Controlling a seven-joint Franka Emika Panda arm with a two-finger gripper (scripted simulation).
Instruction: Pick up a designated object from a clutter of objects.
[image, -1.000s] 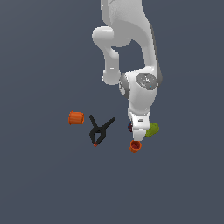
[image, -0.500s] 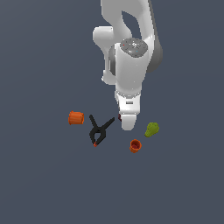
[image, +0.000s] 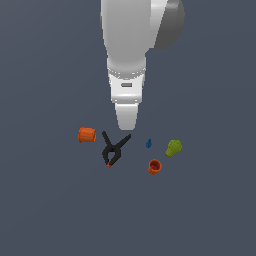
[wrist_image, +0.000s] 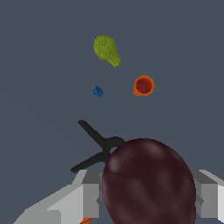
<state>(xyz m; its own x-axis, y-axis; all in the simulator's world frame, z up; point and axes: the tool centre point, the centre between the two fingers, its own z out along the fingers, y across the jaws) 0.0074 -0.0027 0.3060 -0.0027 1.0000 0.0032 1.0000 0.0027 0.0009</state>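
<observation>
The dark purple-maroon plum-like ball (wrist_image: 148, 183) fills the near part of the wrist view, held between my two grey fingers (wrist_image: 89, 192). My gripper (wrist_image: 146, 197) is shut on it and raised above the floor. In the exterior view the ball is hidden behind my white hand (image: 126, 112), which hangs above the black clamp (image: 114, 149). The rest of the clutter lies below: the green pear shape (wrist_image: 106, 50), the upright orange cup (wrist_image: 143, 85) and the tiny blue piece (wrist_image: 97, 91).
In the exterior view an orange cup on its side (image: 87, 134) lies at the left, the clamp beside it. The blue piece (image: 148, 144), the pear shape (image: 173, 147) and the upright cup (image: 155, 166) lie to the right. The floor is plain dark grey.
The arm has lifted and swung toward the exterior view's left, from over the pear and cup to above the clamp. The wrist has risen toward the camera.
</observation>
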